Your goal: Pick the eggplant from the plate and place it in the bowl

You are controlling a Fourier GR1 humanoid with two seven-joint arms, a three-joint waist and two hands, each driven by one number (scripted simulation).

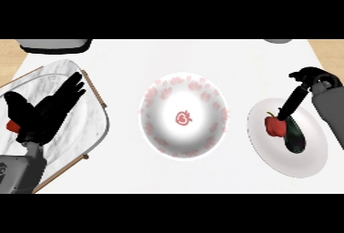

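Note:
A dark eggplant (295, 137) lies on the white plate (295, 167) at the right, with a red pepper (275, 126) against its left side. My right hand (293, 101) comes in from the right edge. Its straight fingers point down onto the plate and end at the eggplant's upper end, just right of the pepper; nothing is held. The white bowl (201, 139) with a red pattern stands in the middle of the counter and holds nothing. My left hand (46, 110) rests open at the left, fingers spread upward.
Under my left hand lies a marble tray (84, 132) with a wooden edge; a small red thing (12, 124) shows beside the hand. A grey object (53, 44) sits at the back left, another (277, 41) at the back right.

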